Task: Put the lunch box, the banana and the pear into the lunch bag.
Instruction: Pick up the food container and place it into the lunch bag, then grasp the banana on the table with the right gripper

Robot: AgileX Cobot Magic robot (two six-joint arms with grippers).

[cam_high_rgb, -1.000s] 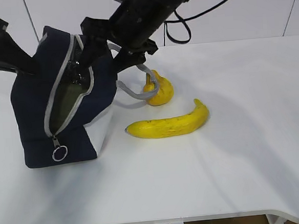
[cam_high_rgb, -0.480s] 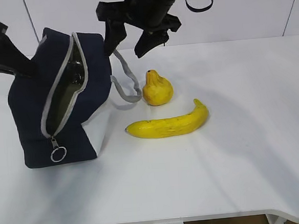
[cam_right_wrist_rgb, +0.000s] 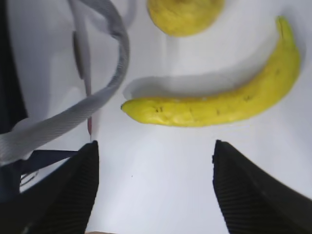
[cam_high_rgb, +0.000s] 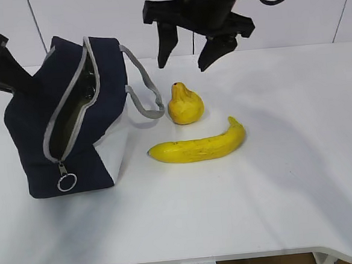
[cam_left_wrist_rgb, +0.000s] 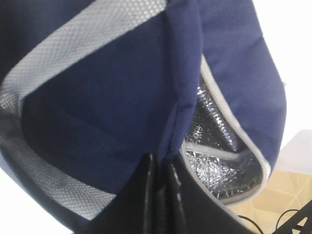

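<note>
The navy lunch bag (cam_high_rgb: pixel 103 83) stands at the left with its zipper open and its silver lining (cam_left_wrist_rgb: pixel 214 126) showing. My left gripper (cam_high_rgb: pixel 13 74) is at the bag's upper left edge. In the left wrist view it (cam_left_wrist_rgb: pixel 161 168) is shut on a fold of the bag's navy fabric. The yellow pear (cam_high_rgb: pixel 185 105) sits upright to the right of the bag, and the banana (cam_high_rgb: pixel 198 145) lies in front of it. My right gripper (cam_high_rgb: pixel 186 57) hangs open and empty in the air above the pear. In the right wrist view it (cam_right_wrist_rgb: pixel 156 165) looks down at the banana (cam_right_wrist_rgb: pixel 214 105) and the pear (cam_right_wrist_rgb: pixel 185 14). The lunch box is out of view.
A grey rope handle (cam_high_rgb: pixel 146 95) droops from the bag toward the pear, and the same handle (cam_right_wrist_rgb: pixel 87 107) crosses the right wrist view. The zipper's ring pull (cam_high_rgb: pixel 66 182) hangs at the bag's lower front. The white table (cam_high_rgb: pixel 277 191) ends at its front edge near the bottom.
My right gripper has moved right, away from the bag, now above the pear. The handle it pushed against has dropped back. The left gripper keeps its hold.
</note>
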